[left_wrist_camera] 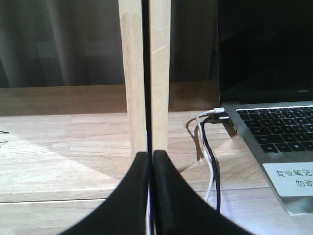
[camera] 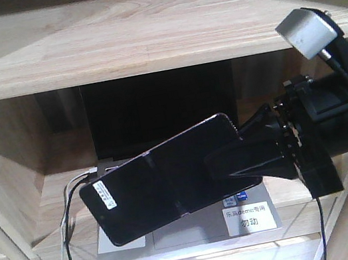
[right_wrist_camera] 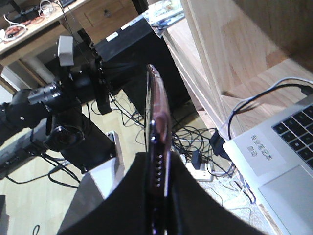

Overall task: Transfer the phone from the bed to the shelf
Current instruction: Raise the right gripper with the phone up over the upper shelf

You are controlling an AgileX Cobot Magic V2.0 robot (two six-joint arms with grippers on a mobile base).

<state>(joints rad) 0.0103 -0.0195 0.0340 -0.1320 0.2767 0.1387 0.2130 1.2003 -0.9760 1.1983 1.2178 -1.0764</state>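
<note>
A: Where's the phone [camera: 163,182]?

B: In the air in front of the shelf [camera: 113,53], gripped by the right fingers [camera: 234,163] at one end. It is tilted, with the stickered end lower and to the left in the front view, and it hangs over the laptop [camera: 198,230] on the lower board.

A: How firm is the grip?

B: The right wrist view shows both black fingers [right_wrist_camera: 195,205] pressed against the phone's [right_wrist_camera: 159,122] flat faces, its pinkish edge toward the camera. So they are clamped on it.

A: And the left arm?

B: Its fingers [left_wrist_camera: 166,196] are pressed together with nothing between them, in front of a pale upright post [left_wrist_camera: 145,73] of the shelf. The laptop [left_wrist_camera: 274,132] lies to their right, with a white and a black cable [left_wrist_camera: 211,161] plugged into its side.

A: Is the phone touching anything else?

B: I cannot tell whether it clears the laptop; in the front view it overlaps it.
</note>
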